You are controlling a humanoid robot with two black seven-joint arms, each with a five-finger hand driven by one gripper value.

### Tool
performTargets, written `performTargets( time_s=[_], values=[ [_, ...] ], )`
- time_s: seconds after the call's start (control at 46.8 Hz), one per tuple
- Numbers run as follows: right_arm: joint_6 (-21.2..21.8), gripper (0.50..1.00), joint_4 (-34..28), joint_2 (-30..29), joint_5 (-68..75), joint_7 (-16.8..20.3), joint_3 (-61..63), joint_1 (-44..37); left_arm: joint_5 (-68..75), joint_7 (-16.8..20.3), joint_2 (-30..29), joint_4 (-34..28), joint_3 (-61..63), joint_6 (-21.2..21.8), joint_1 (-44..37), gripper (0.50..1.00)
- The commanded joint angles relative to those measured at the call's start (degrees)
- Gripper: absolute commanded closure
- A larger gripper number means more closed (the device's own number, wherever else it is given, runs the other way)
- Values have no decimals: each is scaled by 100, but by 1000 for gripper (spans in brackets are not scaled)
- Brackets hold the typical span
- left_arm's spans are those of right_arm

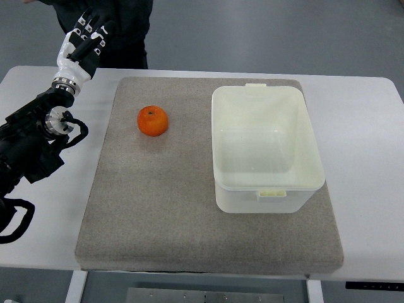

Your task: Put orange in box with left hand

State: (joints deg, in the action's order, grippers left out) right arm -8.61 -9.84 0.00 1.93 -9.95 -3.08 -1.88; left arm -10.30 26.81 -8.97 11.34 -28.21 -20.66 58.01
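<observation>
1. Orange (pixel 153 121) sat on the grey mat (pixel 158 208), toward the mat's 10 o'clock area, stem dimple up. Nothing touched it. Judged: not yet picked.

2. Box (pixel 265 189), pale and lidless, stood on the same mat at the orange's 3 o'clock, well apart from it. It looked empty inside. The open top suited a drop from above, so probably placed that way for the task.

3. Left hand (pixel 84 39) hung at the frame's 10 o'clock, beyond the mat's far-left corner, over the worktop's (pixel 44 252) back edge. Fingers were extended and loosely together, gripping nothing. Its dark forearm ran in from the left edge.

4. Right arm did not show.

5. A dark-clothed person (pixel 129 25) stood just behind the worktop at 11 o'clock, close to the hand; little of them was visible.

6. Edges and room: bare mat lay all round the orange, so approach from its 9 or 10 o'clock seemed unobstructed. The box's near wall, facing the orange, rose as the one barrier on the carry path; the fruit would need lifting over the rim. The box's right side nearly reached the mat's right edge, with a strip of white worktop beyond.

7. Risk, as judged: the round fruit could roll on the mat if nudged before the fingers closed.
</observation>
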Motion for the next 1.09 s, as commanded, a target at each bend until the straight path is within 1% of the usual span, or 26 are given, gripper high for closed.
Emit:
performTargets(
  time_s=[0.0,0.128,0.684,1.069],
  values=[
    [-1,574,0,0,0,2,1,3,1,8,1,0,0,1,0,508],
    [-1,574,0,0,0,2,1,3,1,202,1,0,0,53,0,508],
    [-1,574,0,0,0,2,1,3,-60,193,-8,35,0,-8,9,508],
    [-1,574,0,0,0,2,-8,3,-43,193,-52,35,9,71,0,508]
  ],
)
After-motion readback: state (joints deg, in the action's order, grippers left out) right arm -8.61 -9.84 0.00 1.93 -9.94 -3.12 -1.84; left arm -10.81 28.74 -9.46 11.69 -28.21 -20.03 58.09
